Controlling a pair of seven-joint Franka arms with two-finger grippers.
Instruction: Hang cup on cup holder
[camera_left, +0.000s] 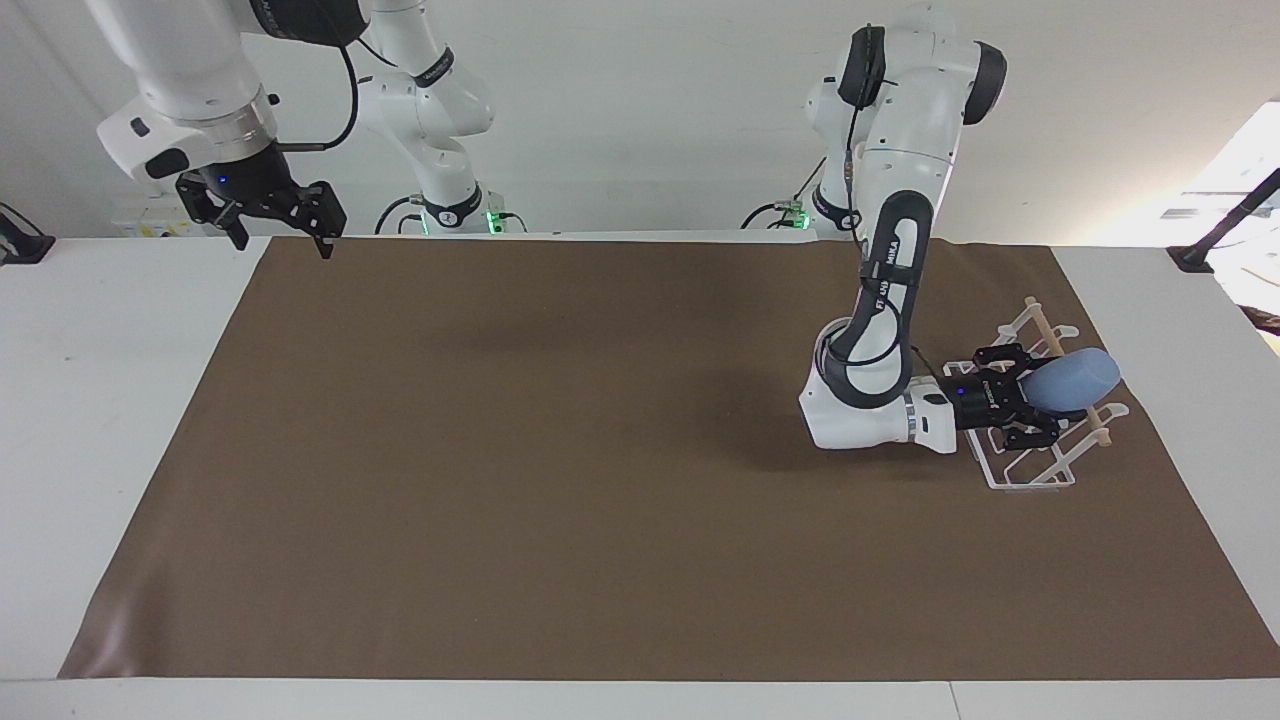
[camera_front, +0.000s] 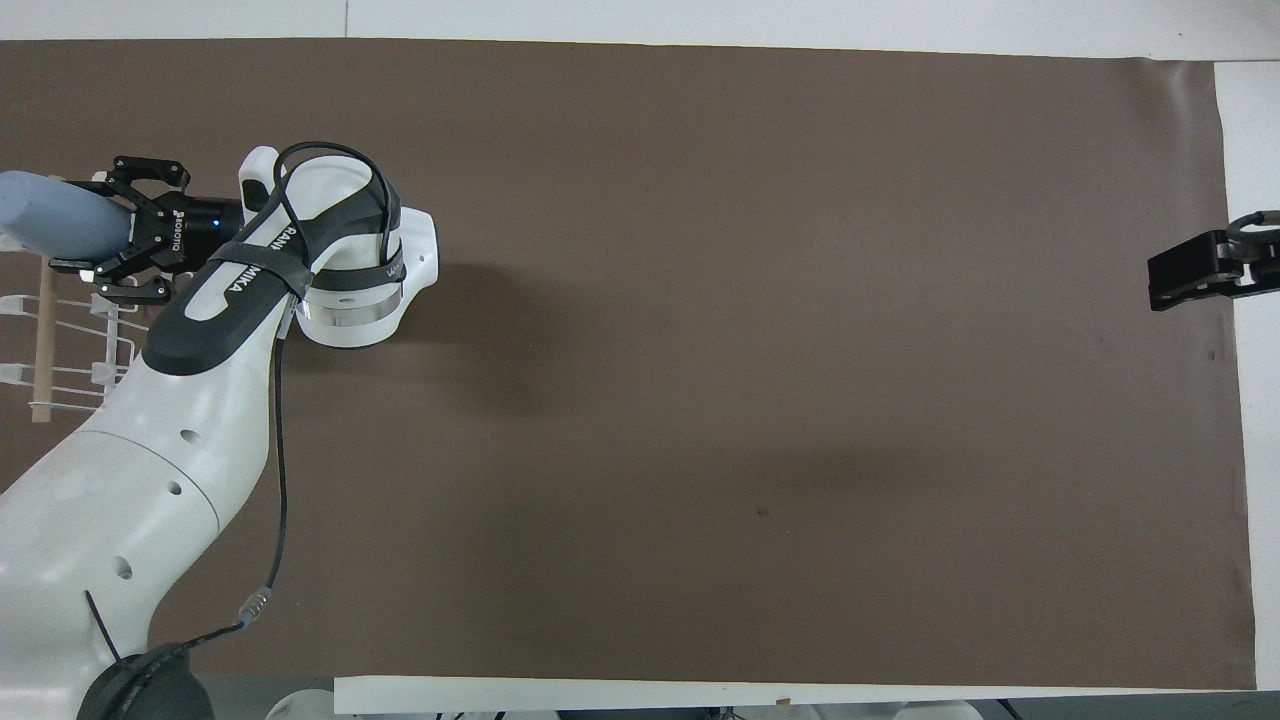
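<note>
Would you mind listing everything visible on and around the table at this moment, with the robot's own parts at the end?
cup: one, light blue, lying sideways in the left gripper, over the cup holder's wooden rod.
cup holder: one, white wire with a light wooden rod, standing on the mat at the left arm's end of the table.
mat: one, brown, covering most of the table.
table: one, white.
left gripper: one, black, shut on the cup, over the cup holder.
right gripper: one, black, open, raised over the mat's edge at the right arm's end; this arm is still moving up and away.
</note>
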